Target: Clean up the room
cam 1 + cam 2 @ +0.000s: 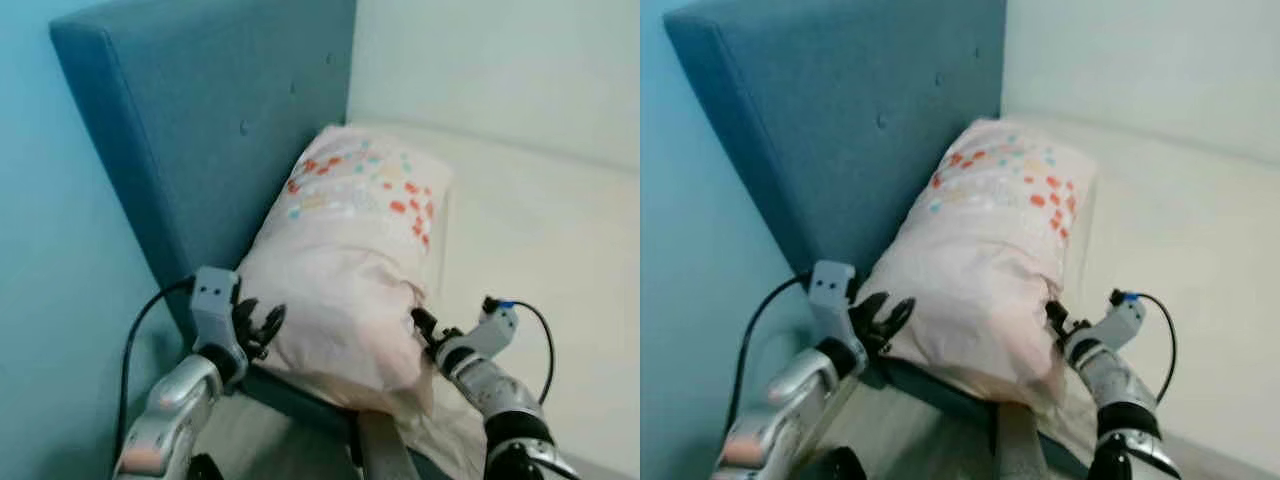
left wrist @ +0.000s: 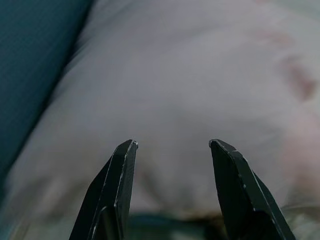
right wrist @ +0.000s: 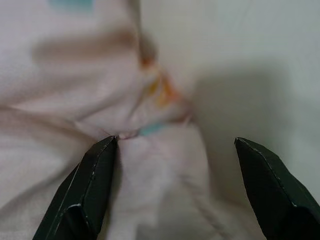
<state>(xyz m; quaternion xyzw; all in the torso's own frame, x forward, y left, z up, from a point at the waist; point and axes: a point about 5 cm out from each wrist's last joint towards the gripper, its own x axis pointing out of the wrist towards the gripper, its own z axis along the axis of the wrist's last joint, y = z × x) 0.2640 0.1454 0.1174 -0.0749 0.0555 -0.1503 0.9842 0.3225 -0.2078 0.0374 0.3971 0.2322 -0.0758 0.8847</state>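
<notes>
A pale pink pillow (image 1: 350, 250) with red, orange and teal spots lies on the bed against the blue headboard (image 1: 210, 130). My left gripper (image 1: 262, 328) is open at the pillow's near left corner, its fingers (image 2: 117, 185) pointing at the fabric. At the pillow's near right corner my right gripper (image 1: 425, 326) is open too, one finger (image 3: 95, 180) touching a crease of the pillowcase (image 3: 75, 85). Neither gripper holds anything.
A cream mattress (image 1: 540, 250) stretches to the right of the pillow. A light blue wall (image 1: 50, 280) stands to the left of the headboard, a pale wall (image 1: 500, 60) behind the bed. The dark bed frame edge (image 1: 300, 400) runs under the pillow's near end.
</notes>
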